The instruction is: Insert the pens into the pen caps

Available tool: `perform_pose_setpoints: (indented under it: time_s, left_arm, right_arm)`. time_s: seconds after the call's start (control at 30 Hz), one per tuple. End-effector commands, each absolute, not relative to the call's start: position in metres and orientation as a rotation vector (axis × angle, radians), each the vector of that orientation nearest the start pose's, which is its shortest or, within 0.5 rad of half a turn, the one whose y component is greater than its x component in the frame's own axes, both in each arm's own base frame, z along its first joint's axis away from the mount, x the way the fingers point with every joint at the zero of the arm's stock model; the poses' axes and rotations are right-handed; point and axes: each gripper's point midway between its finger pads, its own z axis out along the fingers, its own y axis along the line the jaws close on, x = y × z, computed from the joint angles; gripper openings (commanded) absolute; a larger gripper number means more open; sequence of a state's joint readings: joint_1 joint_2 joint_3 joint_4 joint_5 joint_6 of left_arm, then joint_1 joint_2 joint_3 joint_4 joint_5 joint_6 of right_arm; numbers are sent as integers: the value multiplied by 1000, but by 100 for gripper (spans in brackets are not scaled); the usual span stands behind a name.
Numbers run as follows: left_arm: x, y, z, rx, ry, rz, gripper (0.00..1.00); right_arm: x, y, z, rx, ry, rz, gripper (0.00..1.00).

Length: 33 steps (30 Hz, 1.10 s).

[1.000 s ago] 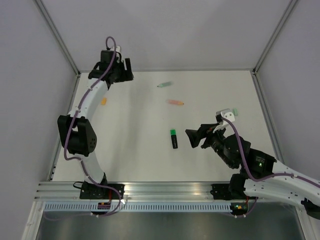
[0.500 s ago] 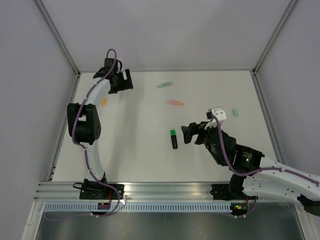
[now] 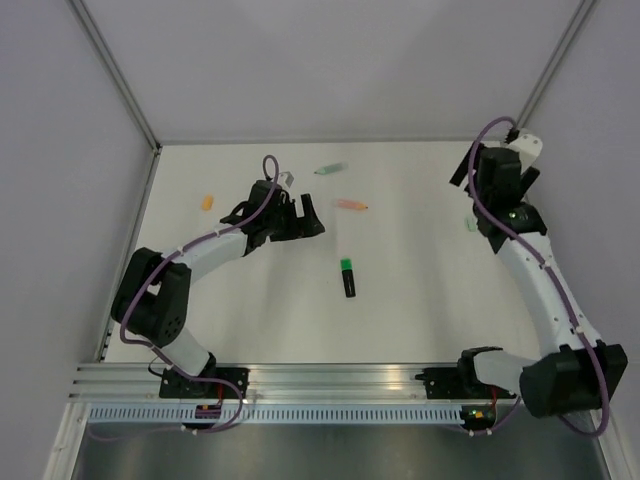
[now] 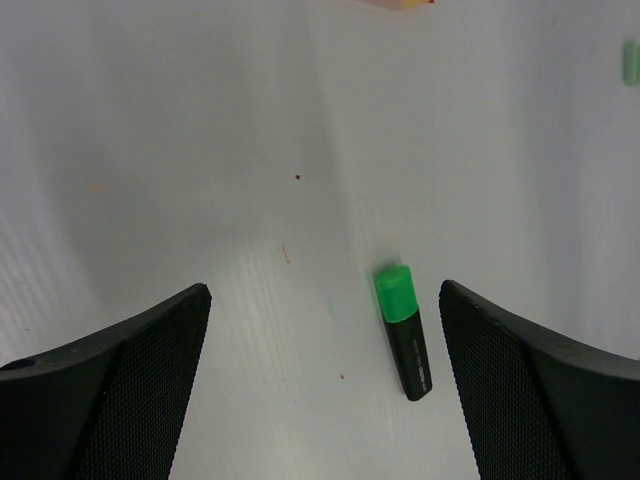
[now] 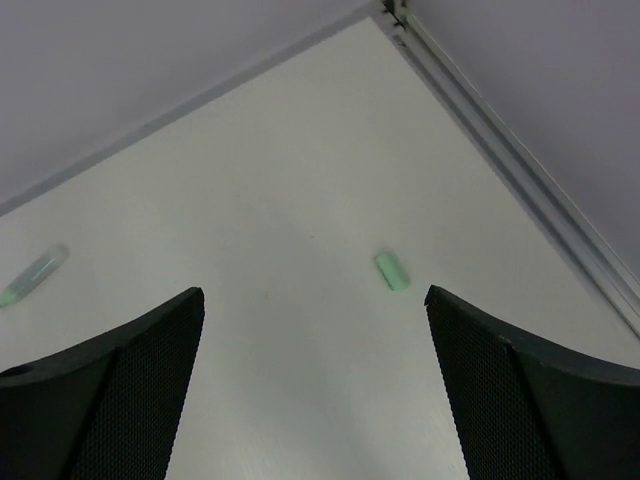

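A black pen with a bright green end [image 3: 348, 277] lies mid-table; in the left wrist view this black pen [image 4: 403, 330] sits just inside my right finger. The left gripper [image 3: 285, 222] [image 4: 325, 290] hovers open and empty above it. A salmon pen [image 3: 350, 204] and a mint pen [image 3: 328, 169] [image 5: 30, 275] lie further back. An orange cap [image 3: 208, 202] rests at the left. A mint cap [image 3: 468, 225] [image 5: 392, 270] [image 4: 631, 62] lies at the right. High over that mint cap, the right gripper [image 3: 492, 178] [image 5: 315, 292] is open and empty.
The white table [image 3: 420, 300] is bounded by grey walls and metal rails; the right rail [image 5: 520, 170] runs close to the mint cap. The back right corner post [image 3: 507, 143] stands near the right wrist.
The left arm swung from the back left corner to mid-table. The right arm pulled away from the black pen to the back right. Both grippers opened wider.
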<state>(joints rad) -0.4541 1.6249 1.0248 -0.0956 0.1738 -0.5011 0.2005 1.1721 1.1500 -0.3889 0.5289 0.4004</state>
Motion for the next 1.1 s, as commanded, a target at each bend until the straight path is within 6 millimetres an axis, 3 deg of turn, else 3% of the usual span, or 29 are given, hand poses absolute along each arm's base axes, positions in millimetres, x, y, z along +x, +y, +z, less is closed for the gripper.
perform_pose_setpoints:
  time_s: [0.0,0.07,0.1,0.33,0.5,0.53,0.67,0.8,1.07]
  left_arm:
    - [367,-275,133,-1,2205,-1038,99]
    - [359,-281,129,-1,2207,-1115,99]
    - [355,-280,123,-11,2216,-1121,99]
    - [349,-290,105,-8,2226,-1150,99]
    - [345,-288,106,-6,2219,-1147,100]
    - [345,-288,108,-7,2212,-1148,100]
    - [347,-287,112,-1,2193,-1147,100]
    - [346,-287,112,11,2174,-1146,100]
    - [348,-284,110,7,2175,-1116,100]
  right_arm:
    - [402,-19,240,534,2034,-16,98]
    - [417,-28,226,486,2092,-85,97]
    - [424,-33,198,479,2180,-146,96]
    - [451,-47,170,286,2249,-298,85]
    - [454,-50,139,157,2371,-358,80]
    - [452,-62,133,178,2384,-367,78]
    - [446,-81,102,180,2475,-366,73]
    - [440,-96,81,215,2509,-331,59]
    - [442,-84,54,158,2532,-193,52]
